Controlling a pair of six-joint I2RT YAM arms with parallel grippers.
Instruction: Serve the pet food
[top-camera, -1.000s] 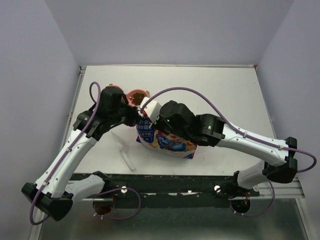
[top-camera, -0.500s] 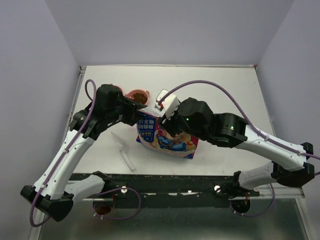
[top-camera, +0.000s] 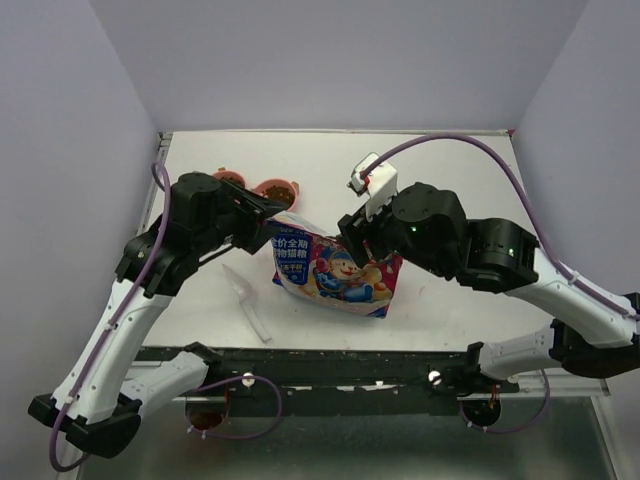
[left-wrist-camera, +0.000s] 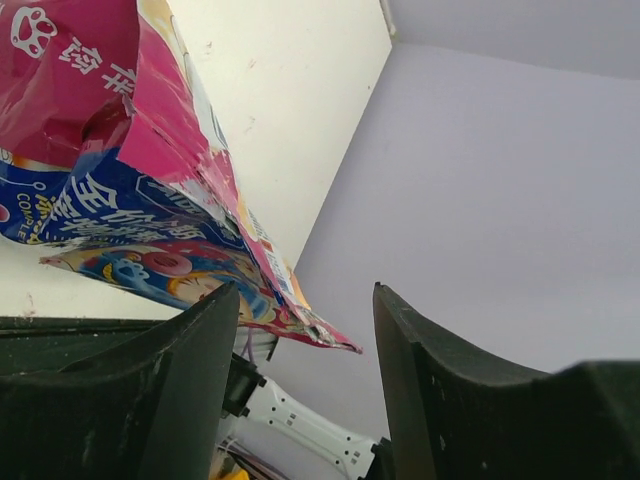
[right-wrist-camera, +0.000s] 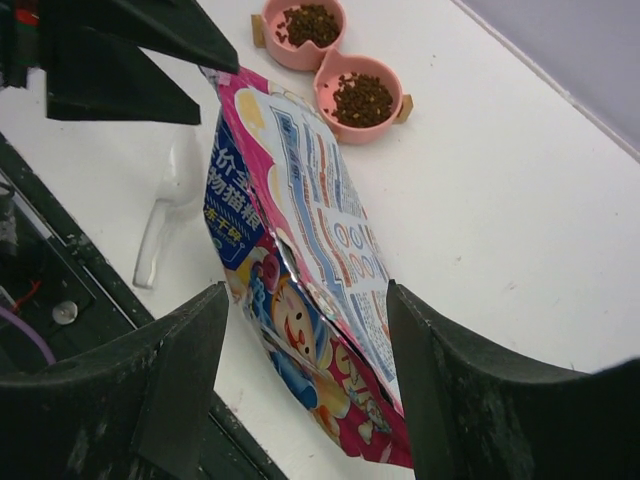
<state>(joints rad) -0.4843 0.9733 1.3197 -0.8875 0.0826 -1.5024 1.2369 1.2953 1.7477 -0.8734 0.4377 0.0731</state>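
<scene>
Jaws spread on both grippers, nothing pinched.
L gripper (top-camera: 266, 214) just left of bag (top-camera: 335, 270), R gripper (top-camera: 352, 240) over its right end; kibble (right-wrist-camera: 362, 97) in pink double bowl (right-wrist-camera: 328, 62) far-left of bag; scoop (top-camera: 248, 300) near-left.

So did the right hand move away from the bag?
Yes. The right hand has pulled back rightward, farther from the pink bowls, and stands open.

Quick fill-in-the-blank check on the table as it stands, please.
The pet food sits in the ____ double bowl. The bag is held by ____ gripper. In the top view, the clear scoop lies ____ of the bag. The left gripper and right gripper are both ____.
Missing: pink; neither; left; open.
</scene>
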